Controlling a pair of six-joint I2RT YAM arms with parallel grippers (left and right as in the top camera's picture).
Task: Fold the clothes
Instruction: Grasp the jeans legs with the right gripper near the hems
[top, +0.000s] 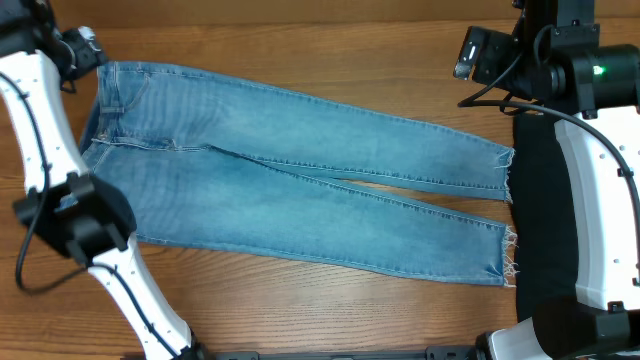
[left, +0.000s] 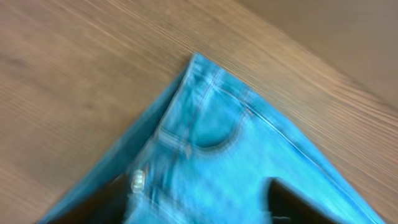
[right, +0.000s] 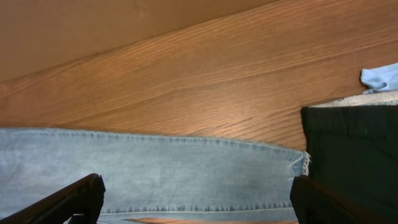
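Dark fingertips (left: 292, 202) of my left claw (left: 194, 205) sit closest to the wrist cam, blurry, spread apart, not pinching; denim lies flat btwn them. Jeans (top: 300, 190) lie flat on the wood table (top: 300, 40), waistband at 9 o'clock, 2 frayed hems at 3 o'clock. Left claw is over the waistband's 10 o'clock corner. My right claw (right: 199, 202) hangs wide open, empty, at 1 o'clock, upper leg's hem end below it. Black fabric (top: 545, 200) lies just past the hems.
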